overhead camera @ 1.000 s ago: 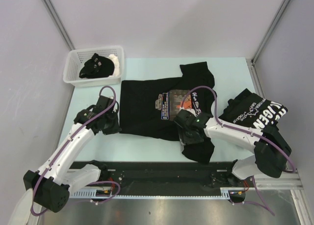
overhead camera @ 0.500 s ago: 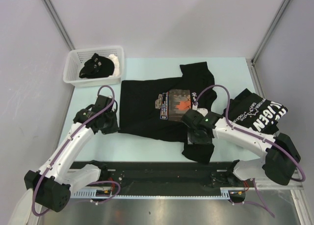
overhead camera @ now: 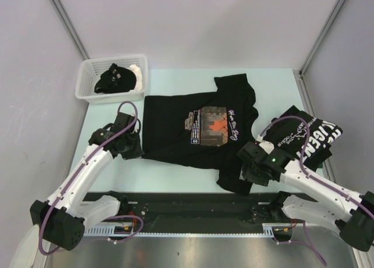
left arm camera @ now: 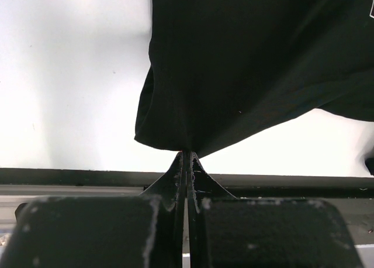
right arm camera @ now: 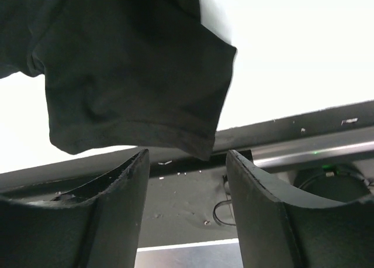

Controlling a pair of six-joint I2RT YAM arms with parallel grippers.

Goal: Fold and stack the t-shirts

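Since both wrists sit close to the black rail (overhead camera: 193,202) along the near edge of the table (overhead camera: 274,83), start your entry there.

Left gripper (left arm camera: 187,155): fingers pressed flat together, pinching the near hem corner of the printed t-shirt (overhead camera: 172,127). The cloth gathers to a point right at the tips and fans out beyond them. On the overhead view, log that pinch at 8 o'clock of the shirt.

Right gripper (right arm camera: 187,158): fingers spread apart, nothing between them. Its wrist view shows you the near sleeve (right arm camera: 140,86) lying just beyond the tips, its hem reaching the rail. Overhead, this gripper sits at 4 o'clock of the shirt, just beside that sleeve.

Printed t-shirt: spread flat at mid-table, print side up, neck toward 3 o'clock, hem toward 9 o'clock. The reddish-brown chest print (overhead camera: 211,124) with white script lies right of centre. One sleeve points to 5 o'clock, the other to 1 o'clock.

Lettered t-shirt (overhead camera: 310,136): black with big white letters, bunched rather than flat, at 3 o'clock of the printed one, by the table's right edge. You cannot tell whether the two shirts touch.

Farthest: white slotted basket (overhead camera: 87,83) at 10 o'clock, in the far left corner, holding a crumpled black garment (overhead camera: 115,79) and something white beside it.
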